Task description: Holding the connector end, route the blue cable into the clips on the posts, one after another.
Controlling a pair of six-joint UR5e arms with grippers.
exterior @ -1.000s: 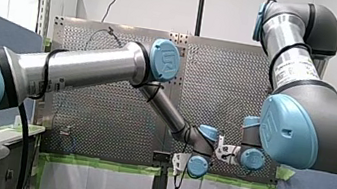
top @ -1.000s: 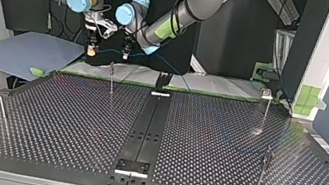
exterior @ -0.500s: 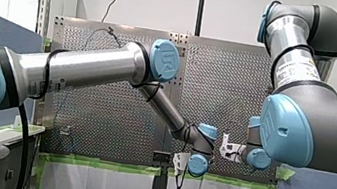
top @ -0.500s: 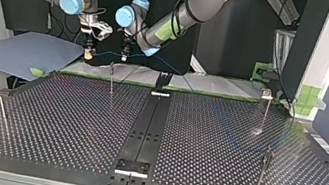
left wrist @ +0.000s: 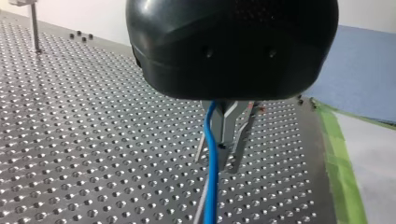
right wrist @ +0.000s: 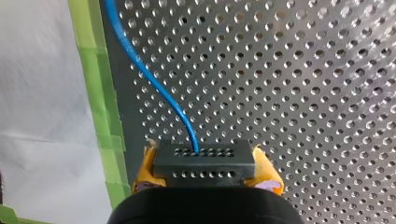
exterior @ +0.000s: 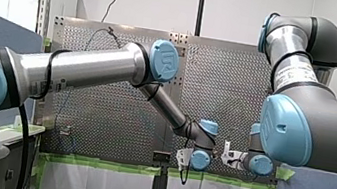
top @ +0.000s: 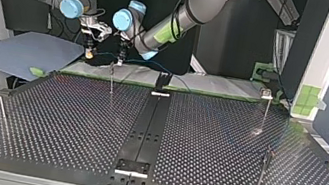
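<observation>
The connector (right wrist: pixel 204 169) was clamped between the yellow pads (right wrist: pixel 144 170) of my right gripper (right wrist: pixel 204 157). The blue cable (right wrist: pixel 154 84) left the connector's holed face and curved away ahead over the perforated bench (right wrist: pixel 303 93). My left gripper (left wrist: pixel 228 156) was seen with its metal fingers (left wrist: pixel 223 128) drawn narrow about the same cable, which ran down along them. In the top view both grippers were hung side by side over the bench's far edge. The cable was stretched between them, just above the nearest post (top: pixel 112 79).
</observation>
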